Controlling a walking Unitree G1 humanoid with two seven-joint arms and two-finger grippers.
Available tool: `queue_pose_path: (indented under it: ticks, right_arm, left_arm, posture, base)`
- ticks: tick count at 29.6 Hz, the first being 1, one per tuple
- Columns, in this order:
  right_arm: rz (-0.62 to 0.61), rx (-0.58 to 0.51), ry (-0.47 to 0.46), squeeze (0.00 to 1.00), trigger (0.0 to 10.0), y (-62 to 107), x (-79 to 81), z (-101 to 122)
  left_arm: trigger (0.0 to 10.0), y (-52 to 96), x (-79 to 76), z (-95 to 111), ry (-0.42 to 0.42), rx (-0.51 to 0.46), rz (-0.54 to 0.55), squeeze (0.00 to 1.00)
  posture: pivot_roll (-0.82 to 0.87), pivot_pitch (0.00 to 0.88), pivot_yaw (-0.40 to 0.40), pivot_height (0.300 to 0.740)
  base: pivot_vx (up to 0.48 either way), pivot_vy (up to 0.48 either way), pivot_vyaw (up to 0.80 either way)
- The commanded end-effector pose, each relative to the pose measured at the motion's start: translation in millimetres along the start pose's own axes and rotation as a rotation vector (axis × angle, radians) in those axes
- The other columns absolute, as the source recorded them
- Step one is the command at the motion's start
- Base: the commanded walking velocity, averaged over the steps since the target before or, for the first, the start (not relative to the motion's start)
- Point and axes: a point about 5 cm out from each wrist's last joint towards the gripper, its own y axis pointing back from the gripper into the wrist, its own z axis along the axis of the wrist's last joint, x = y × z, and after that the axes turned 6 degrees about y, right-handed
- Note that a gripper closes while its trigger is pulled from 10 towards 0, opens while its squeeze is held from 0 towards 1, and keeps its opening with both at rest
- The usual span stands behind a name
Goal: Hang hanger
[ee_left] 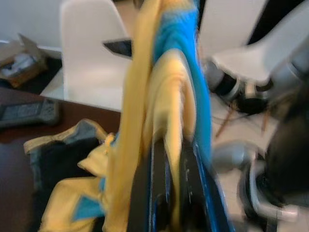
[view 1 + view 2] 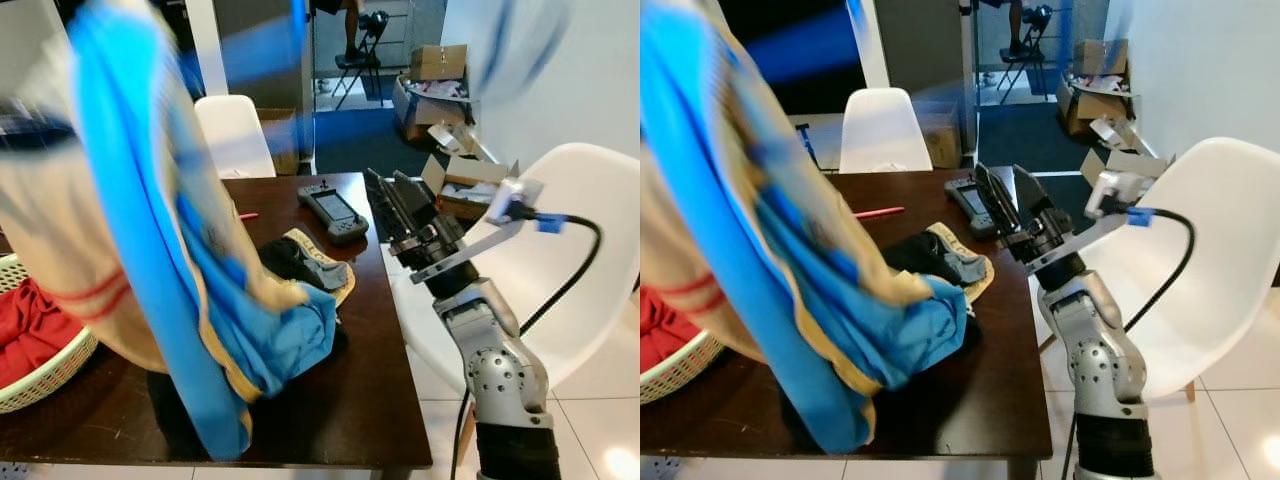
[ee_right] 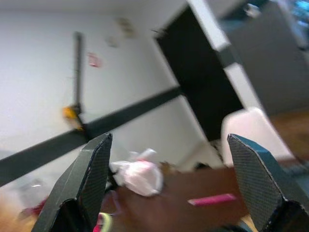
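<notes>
A blue and yellow garment [image 2: 150, 230] is held up high on the left, blurred, with its lower end draped onto the dark table [image 2: 370, 380]. I cannot make out a hanger in it. In the left wrist view my left gripper [image 1: 171, 193] is shut on a fold of the garment [image 1: 164, 96], with yellow fabric pinched between the black fingers. My right gripper [image 2: 385, 180] is raised over the table's right edge with its fingers pointing up and away. It stands open [image 3: 169, 140] with nothing between the fingers.
On the table lie a dark cloth with a tan edge [image 2: 310, 262], a handheld controller [image 2: 335, 212] and a pink pen [image 2: 878, 212]. A basket [image 2: 50, 375] with red cloth sits at the left. White chairs stand at the right [image 2: 580, 230] and behind [image 2: 235, 135]. Cardboard boxes [image 2: 438, 62] lie beyond.
</notes>
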Motion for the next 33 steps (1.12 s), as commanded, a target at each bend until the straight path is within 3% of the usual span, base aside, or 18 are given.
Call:
queue_pose_path:
  ticks: [1, 4, 6, 8, 9, 10, 12, 13, 15, 16, 18, 19, 20, 23, 25, 26, 28, 33]
  right_arm:
    - [-0.031, 0.01, 0.012, 0.0, 10.0, -1.7, -2.8, -2]
    - [-0.049, 0.016, 0.014, 0.0, 10.0, -1.9, -4.9, -4]
    - [-0.106, 0.049, 0.039, 0.0, 10.0, 0.5, -12.3, -8]
    - [-0.106, 0.049, 0.039, 0.0, 10.0, 0.5, -12.3, -8]
    - [-0.132, 0.07, 0.057, 0.0, 10.0, 1.7, -16.2, -10]
    - [-0.132, 0.07, 0.057, 0.0, 10.0, 1.7, -16.2, -10]
    - [-0.157, 0.092, 0.076, 0.0, 10.0, 3.0, -20.2, -13]
    - [-0.177, 0.115, 0.102, 0.0, 10.0, 3.7, -23.8, -16]
    - [-0.19, 0.13, 0.12, 0.0, 10.0, 4.1, -26.0, -18]
    - [-0.19, 0.13, 0.12, 0.0, 10.0, 4.1, -26.0, -18]
    - [-0.209, 0.145, 0.145, 0.0, 10.0, 3.6, -28.6, -21]
    - [-0.209, 0.145, 0.145, 0.0, 10.0, 3.6, -28.6, -21]
    - [-0.218, 0.154, 0.134, 0.0, 10.0, 2.4, -28.8, -22]
    - [-0.215, 0.168, 0.128, 0.0, 10.0, 1.8, -28.4, -23]
    - [-0.222, 0.149, 0.135, 0.0, 10.0, -0.2, -29.2, -18]
    - [-0.222, 0.149, 0.135, 0.0, 10.0, -0.2, -29.2, -18]
    - [-0.23, 0.138, 0.141, 0.0, 10.0, -0.6, -30.6, -16]
    - [-0.234, 0.116, 0.131, 0.0, 10.0, 2.2, -30.3, -15]
  left_arm:
    - [10.0, 4.3, -1.0, -3, 0.027, 0.052, 0.025, 0.0]
    - [10.0, 4.4, 0.1, -6, 0.047, 0.081, 0.038, 0.0]
    - [10.0, 20.2, -2.1, -48, 0.192, 0.396, 0.155, 0.0]
    - [10.0, 20.2, -2.1, -48, 0.192, 0.396, 0.155, 0.0]
    - [10.0, 32.8, -7.9, -66, 0.235, 0.56, 0.199, 0.0]
    - [10.0, 32.8, -7.9, -66, 0.235, 0.56, 0.199, 0.0]
    - [10.0, 47.4, -11.0, -76, 0.227, 0.717, 0.244, 0.0]
    - [10.0, 59.6, -6.9, -77, 0.157, 0.844, 0.29, 0.0]
    - [10.0, 66.5, -3.7, -77, 0.111, 0.924, 0.312, 0.0]
    - [10.0, 66.5, -3.7, -77, 0.111, 0.924, 0.312, 0.0]
    - [10.0, 58.8, 17.0, -57, -0.09, 0.946, 0.329, 0.0]
    - [10.0, 58.8, 17.0, -57, -0.09, 0.946, 0.329, 0.0]
    - [10.0, 38.4, 33.4, -30, -0.288, 0.867, 0.315, 0.0]
    - [10.0, 30.5, 37.8, -20, -0.353, 0.829, 0.31, 0.0]
    - [10.0, 12.6, 41.8, 1, -0.564, 0.792, 0.262, 0.0]
    - [10.0, 12.6, 41.8, 1, -0.564, 0.792, 0.262, 0.0]
    - [10.0, -4.6, 43.0, 19, -0.727, 0.725, 0.218, 0.0]
    - [10.0, -19.7, 44.7, 35, -0.858, 0.696, 0.175, 0.0]
  posture:
    - [0.16, 0.024, 0.077, 0.74]
    - [0.16, 0.024, 0.077, 0.74]
    - [0.19, 0.02, 0.087, 0.74]
    - [0.19, 0.02, 0.087, 0.74]
    - [0.19, 0.02, 0.087, 0.74]
    - [0.19, 0.02, 0.087, 0.74]
    - [0.2, 0.016, 0.087, 0.74]
    - [0.2, 0.014, 0.088, 0.74]
    - [0.2, 0.014, 0.088, 0.74]
    - [0.2, 0.014, 0.088, 0.74]
    - [0.2, 0.007, 0.081, 0.74]
    - [0.2, 0.007, 0.081, 0.74]
    - [0.2, 0.007, 0.081, 0.74]
    - [0.2, 0.007, 0.081, 0.74]
    - [0.2, 0.002, 0.076, 0.74]
    - [0.2, 0.002, 0.076, 0.74]
    - [0.2, 0.003, 0.08, 0.74]
    - [0.19, 0.002, 0.087, 0.74]
  base:
    - [0.0, 0.0, 0.0]
    - [0.0, 0.0, 0.0]
    - [0.0, 0.0, 0.0]
    - [0.0, 0.0, 0.0]
    - [0.0, 0.0, 0.0]
    - [0.0, 0.0, 0.0]
    - [0.0, 0.0, 0.0]
    - [0.0, 0.0, 0.0]
    - [0.0, 0.0, 0.0]
    - [0.0, 0.0, 0.0]
    - [0.0, 0.0, 0.0]
    - [0.0, 0.0, 0.0]
    - [0.0, 0.0, 0.0]
    - [0.0, 0.0, 0.0]
    - [0.0, 0.0, -0.78]
    - [0.0, 0.0, -0.79]
    - [0.0, 0.0, -0.79]
    - [0.0, 0.0, -0.79]
